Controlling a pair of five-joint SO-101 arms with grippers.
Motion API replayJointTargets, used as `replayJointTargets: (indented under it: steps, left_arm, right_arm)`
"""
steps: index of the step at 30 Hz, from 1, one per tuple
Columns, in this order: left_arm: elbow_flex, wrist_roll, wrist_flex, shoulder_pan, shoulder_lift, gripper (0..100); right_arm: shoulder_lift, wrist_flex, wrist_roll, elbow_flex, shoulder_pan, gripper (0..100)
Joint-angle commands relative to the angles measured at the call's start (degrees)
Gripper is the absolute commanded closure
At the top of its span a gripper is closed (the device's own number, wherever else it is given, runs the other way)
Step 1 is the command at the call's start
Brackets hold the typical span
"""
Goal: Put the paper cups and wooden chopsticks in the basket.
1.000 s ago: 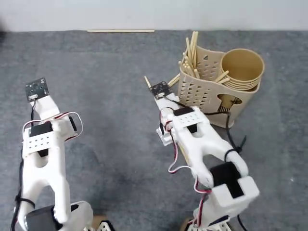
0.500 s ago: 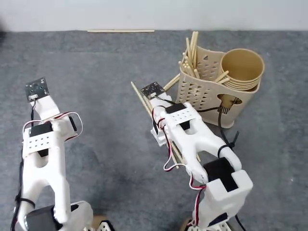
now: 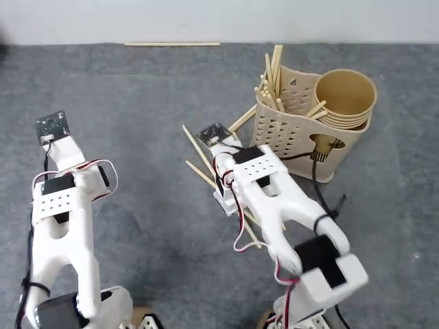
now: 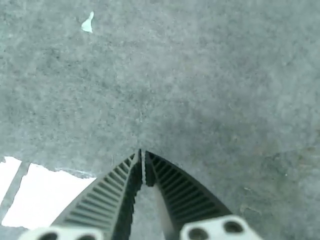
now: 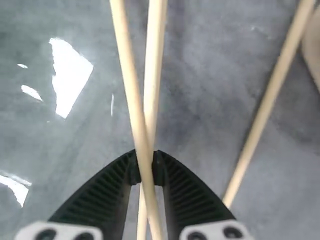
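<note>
Tabletop (image 3: 137, 103) first, grey and felt-like, carrying everything. Next, two white arms. Left arm (image 3: 62, 212) parked well apart from the work, left jaws closed tip to tip on nothing, probably just kept out of the way. Right arm (image 3: 274, 199) stretched low just beside the basket (image 3: 295, 133), right jaws clamped on a held pair (image 5: 142, 100) of chopsticks nearer the middle, with the long free ends left sticking out ahead (handy for tipping into a compartment, at a guess). Basket beige, perforated, split in two. Paper cups (image 3: 346, 96) stacked and nested in one compartment. Bundle of chopsticks (image 3: 273, 75) upright in the other, fanned out and leaning on the wall. Held pair pale, plain, slim, crossed at the jaws rather than parallel; judged a loose hold, apt to scissor. Loose chopstick (image 5: 270, 110) lying by the basket's foot. Far chopstick (image 3: 171, 44) flat along the tabletop's back edge. Both judged yet to be collected.
</note>
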Motion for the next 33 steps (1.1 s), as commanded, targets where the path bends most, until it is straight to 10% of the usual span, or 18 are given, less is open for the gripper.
replayJointTargets:
  steps: [1, 33]
  left_arm:
    - [-0.48, 0.18, -1.05, 0.53, -1.85, 99]
    - [-0.48, 0.09, -1.05, 0.44, -1.85, 99]
  right_arm:
    - [-8.13, 3.91, 0.00, -1.05, -0.40, 99.1]
    - [-31.87, 11.91, -0.53, 2.64, -6.29, 99.1]
